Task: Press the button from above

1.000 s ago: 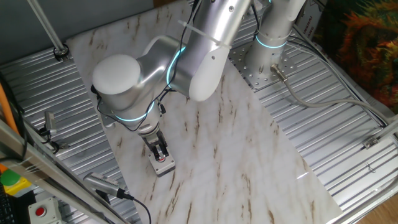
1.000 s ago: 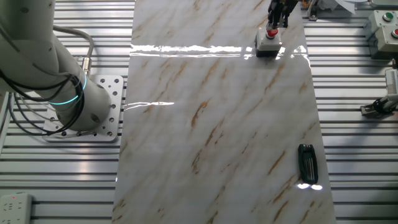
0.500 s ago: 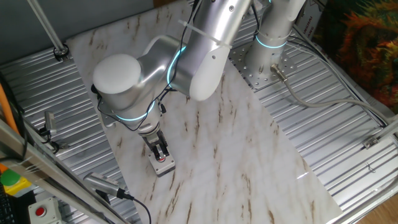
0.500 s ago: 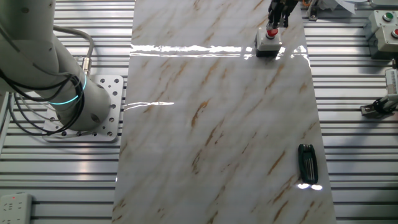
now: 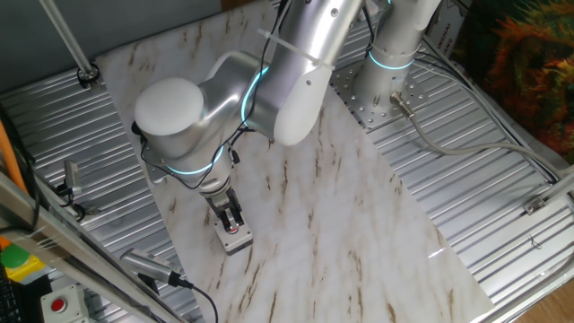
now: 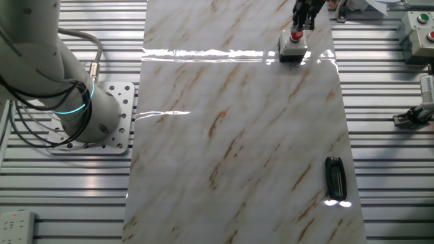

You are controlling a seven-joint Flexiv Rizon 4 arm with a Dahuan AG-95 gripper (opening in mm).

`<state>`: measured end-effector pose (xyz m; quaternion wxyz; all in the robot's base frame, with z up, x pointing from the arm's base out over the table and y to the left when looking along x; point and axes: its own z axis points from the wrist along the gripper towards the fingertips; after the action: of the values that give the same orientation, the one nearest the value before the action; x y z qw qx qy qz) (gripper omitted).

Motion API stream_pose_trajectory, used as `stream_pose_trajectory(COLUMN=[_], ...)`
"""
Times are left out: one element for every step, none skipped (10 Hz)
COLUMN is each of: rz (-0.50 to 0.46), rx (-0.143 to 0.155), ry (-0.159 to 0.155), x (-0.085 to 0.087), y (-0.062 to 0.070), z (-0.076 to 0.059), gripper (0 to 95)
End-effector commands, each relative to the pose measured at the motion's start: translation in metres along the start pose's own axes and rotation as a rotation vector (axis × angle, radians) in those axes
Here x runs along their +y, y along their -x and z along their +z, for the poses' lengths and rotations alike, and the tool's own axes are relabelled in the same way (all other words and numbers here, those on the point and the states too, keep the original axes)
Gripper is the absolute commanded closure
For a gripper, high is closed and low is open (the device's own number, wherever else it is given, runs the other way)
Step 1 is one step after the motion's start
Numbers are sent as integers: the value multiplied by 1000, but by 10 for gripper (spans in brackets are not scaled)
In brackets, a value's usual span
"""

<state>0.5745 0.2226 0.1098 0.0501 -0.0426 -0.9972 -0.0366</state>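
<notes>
Fingers [image 5: 235, 223] are pointing straight down at the button [image 6: 296, 35], tips right at its red cap. In one fixed view the dark tips sit over the cap with red showing just below them; in the other fixed view the fingers [image 6: 300, 26] come in from the top edge and end at the cap. Contact vs. a hair above: can't tell from either view. Finger state: can't tell either, no clear gap and no clear touch between the tips.

Button is the small red one on a small square light-grey box [image 5: 237, 239], box sitting flat on the marble-pattern board [image 5: 359, 215]. In the other fixed view the box [image 6: 291, 49] is near the board's far right corner, just inside the edge.

Wrist [image 5: 212, 187] is vertical above the fingers; the big silver elbow joint [image 5: 184, 117] with the cyan ring hangs over it and blocks part of the board. Arm base [image 6: 88, 112] is bolted to a perforated plate on the ribbed aluminium bench [image 6: 386, 135], left of the board in that view.

Other items: a small black flat object [image 6: 335, 179] lies near the board's right edge, well apart from the button. Off the board, a red button on an off-white housing [image 5: 59, 305] and a green one on yellow [image 5: 18, 260] sit at the bench edge.
</notes>
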Motion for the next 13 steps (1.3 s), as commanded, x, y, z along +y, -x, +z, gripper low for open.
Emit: stream_pose_trajectory(rz=[0, 0, 0, -1, 0, 1, 0, 1, 1, 1, 2, 3, 5], rx=[-1, -1, -1, -3, -5, -6, -9, -11, -14, -14, -14, -16, -23], ry=[-1, -1, -2, -2, -1, -2, -2, -2, -4, -7, -8, -11, -11], x=[0, 0, 0, 0, -1, -1, -1, -1, -1, -1, -1, -1, 0], y=[0, 0, 0, 0, 0, 0, 0, 0, 0, 0, 0, 1, 1], z=[0, 1, 1, 2, 3, 4, 5, 5, 7, 7, 7, 7, 8], gripper=[950, 950, 950, 950, 950, 950, 950, 950, 950, 950, 950, 950, 950])
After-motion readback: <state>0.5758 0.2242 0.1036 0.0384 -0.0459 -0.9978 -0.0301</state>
